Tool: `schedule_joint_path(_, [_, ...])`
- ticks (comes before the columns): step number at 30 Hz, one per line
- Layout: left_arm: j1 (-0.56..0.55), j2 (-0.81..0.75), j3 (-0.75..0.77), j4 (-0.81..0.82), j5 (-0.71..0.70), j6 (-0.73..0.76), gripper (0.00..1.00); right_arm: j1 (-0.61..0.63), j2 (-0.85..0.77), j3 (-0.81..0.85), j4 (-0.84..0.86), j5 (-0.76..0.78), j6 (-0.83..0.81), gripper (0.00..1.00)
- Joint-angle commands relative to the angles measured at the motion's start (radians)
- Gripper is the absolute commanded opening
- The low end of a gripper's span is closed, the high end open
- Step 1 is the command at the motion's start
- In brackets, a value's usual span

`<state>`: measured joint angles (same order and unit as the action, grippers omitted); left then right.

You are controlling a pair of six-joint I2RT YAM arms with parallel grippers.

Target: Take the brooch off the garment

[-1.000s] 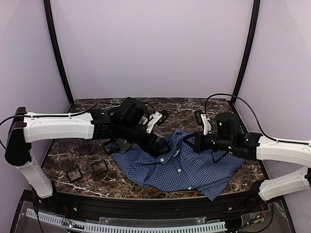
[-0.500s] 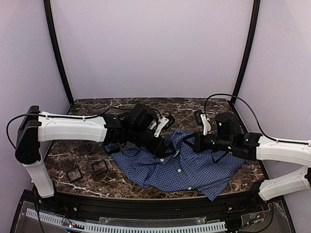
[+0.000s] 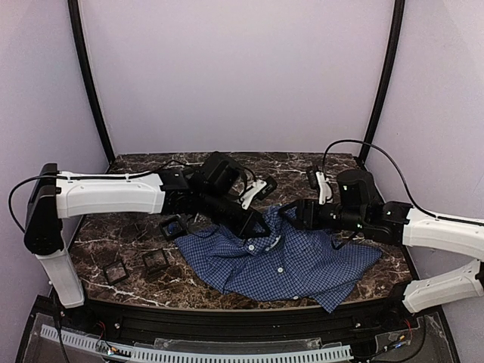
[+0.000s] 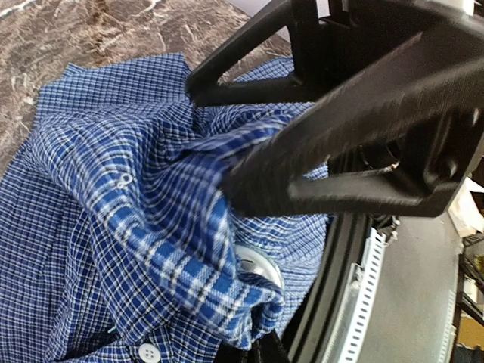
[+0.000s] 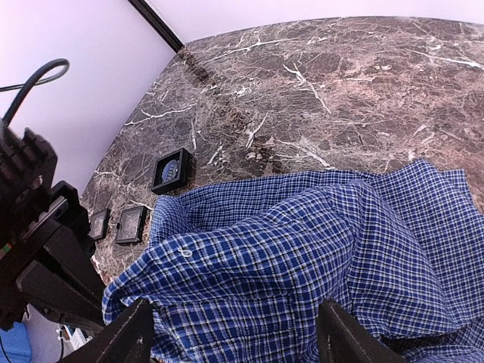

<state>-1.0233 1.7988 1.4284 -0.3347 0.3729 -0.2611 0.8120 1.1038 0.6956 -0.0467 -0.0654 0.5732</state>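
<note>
fold of checked shirt [image 3: 302, 265] clamped in left pincer [image 3: 259, 226]; right pincer [image 5: 238, 336] gapes over cloth. likely brooch [image 4: 255, 266], a pale round disc, sits under that fold. risk: right closes on fabric alone, dragging shirt.

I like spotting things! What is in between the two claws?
A raised fold of the checked shirt fills the gap between the left claw and the right claw; the top view shows it.
</note>
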Motion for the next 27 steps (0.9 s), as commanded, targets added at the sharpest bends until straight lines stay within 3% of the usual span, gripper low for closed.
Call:
schedule_joint_path(1, [0.058, -0.072, 0.023, -0.064, 0.170, 0.001, 0.01, 0.013, -0.071, 0.043, -0.086, 0.042, 0.091, 0.76])
schedule_joint_path(7, [0.136, -0.113, -0.052, 0.008, 0.269, 0.012, 0.01, 0.103, -0.130, 0.077, -0.158, 0.143, 0.264, 0.74])
schedule_joint_path(12, [0.172, -0.153, -0.100, 0.043, 0.286, 0.018, 0.01, 0.229, -0.097, 0.097, -0.155, 0.204, 0.416, 0.60])
schedule_joint_path(16, [0.173, -0.166, -0.124, 0.051, 0.292, 0.009, 0.01, 0.324, -0.052, 0.166, -0.222, 0.322, 0.472, 0.57])
schedule_joint_path(20, [0.174, -0.162, -0.132, 0.053, 0.279, -0.015, 0.01, 0.358, -0.007, 0.191, -0.178, 0.335, 0.474, 0.56])
schedule_joint_path(24, [0.174, -0.158, -0.136, 0.055, 0.276, -0.025, 0.01, 0.361, 0.086, 0.193, -0.097, 0.292, 0.503, 0.45])
schedule_joint_path(27, [0.174, -0.158, -0.138, 0.056, 0.272, -0.024, 0.01, 0.366, 0.124, 0.180, -0.025, 0.260, 0.524, 0.43])
